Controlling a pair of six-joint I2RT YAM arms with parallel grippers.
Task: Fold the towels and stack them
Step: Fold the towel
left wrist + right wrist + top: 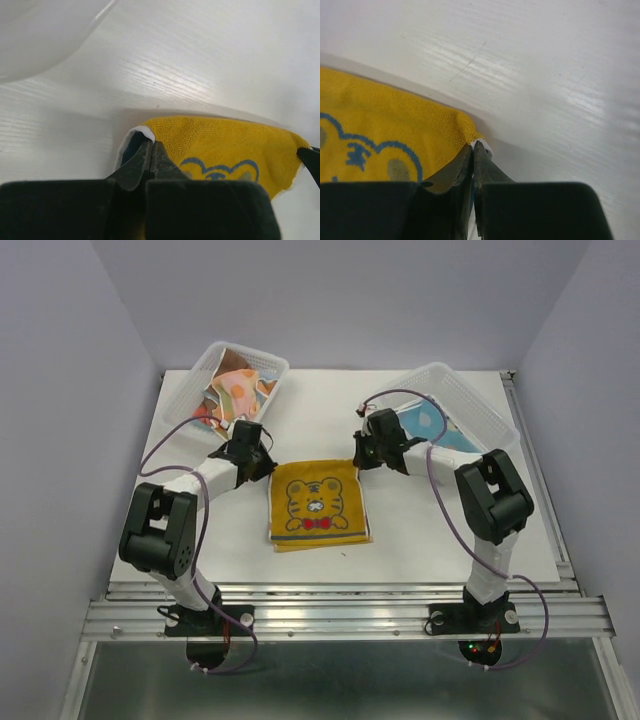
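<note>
The mustard yellow towel [318,505] lies spread flat on the white table [420,530], its tiger-like face in blue outline turned up and a dark stripe running along its near hem. The left gripper [268,468] sits at the towel's far left corner. In the left wrist view its jaws are pressed together with no gap, pinching that corner, and the towel's white underside curls up just beside the fingertips [145,155]. The right gripper [358,462] sits at the towel's far right corner. In the right wrist view its jaws are likewise closed tight, with the yellow cloth bunched into a small ridge where they grip it. Both far corners are raised slightly off the table, while the rest of the towel rests flat. Beyond the towel's far left corner stands a clear mesh basket [240,348] holding a heap of patterned towels [238,390] in orange, pink and white. Beyond its far right corner stands a second clear basket [450,375] with a light blue towel [425,420] inside.
</note>
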